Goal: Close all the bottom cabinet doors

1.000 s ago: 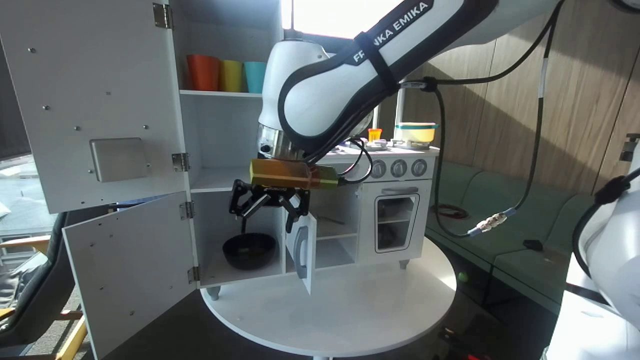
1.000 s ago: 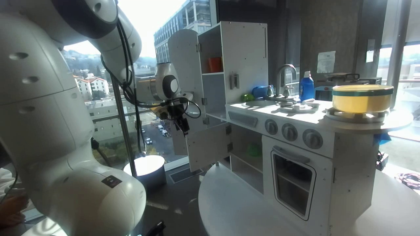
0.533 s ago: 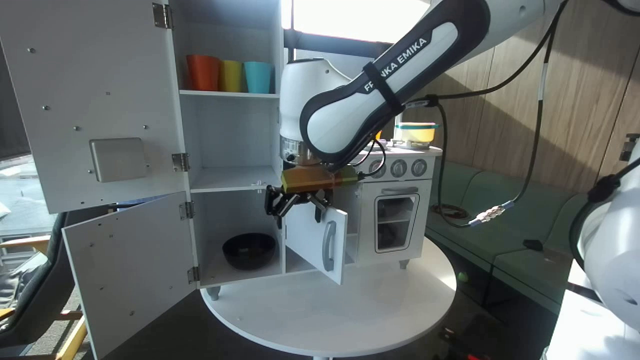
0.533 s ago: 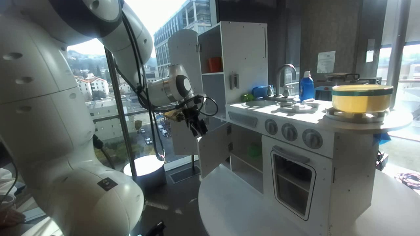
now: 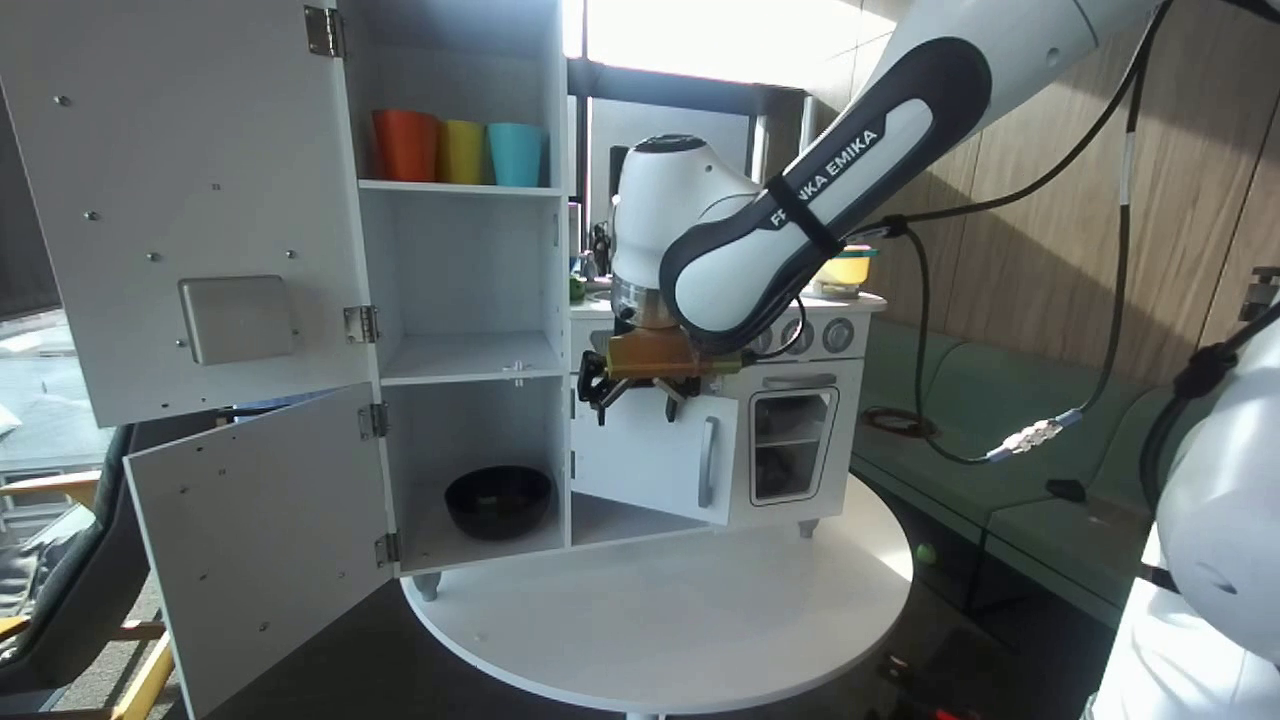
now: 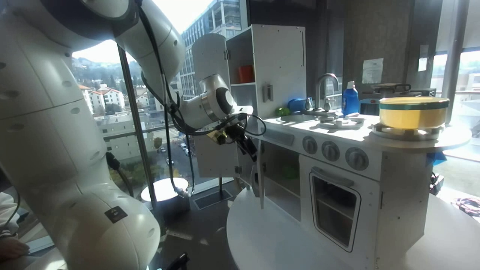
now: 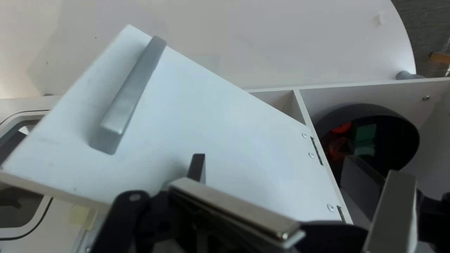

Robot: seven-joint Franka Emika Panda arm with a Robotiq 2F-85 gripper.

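Observation:
The small white bottom door point(image 5: 640, 455) with a grey handle point(image 5: 707, 462) stands partly open, hinged at the middle divider. It is seen nearly edge-on in an exterior view point(image 6: 260, 180) and fills the middle of the wrist view point(image 7: 211, 116). The tall cabinet's bottom left door point(image 5: 265, 540) is wide open. My gripper point(image 5: 636, 415) is open with nothing between its jaws, in front of the small door's upper part. It also shows in an exterior view point(image 6: 250, 153) and the wrist view point(image 7: 277, 170). One finger point(image 7: 197, 168) touches or nearly touches the door's outer face.
A black bowl point(image 5: 498, 510) sits in the bottom left compartment. The large upper door point(image 5: 200, 180) is open. The oven door point(image 5: 795, 445) is shut beside the small door. A yellow pot point(image 6: 414, 114) stands on the stove. The kitchen stands on a round white table point(image 5: 660, 630).
My gripper has moved right and slightly down across the kitchen's front in an exterior view. The small door has swung from jutting outward to much nearer its frame. The bottom left door has not moved.

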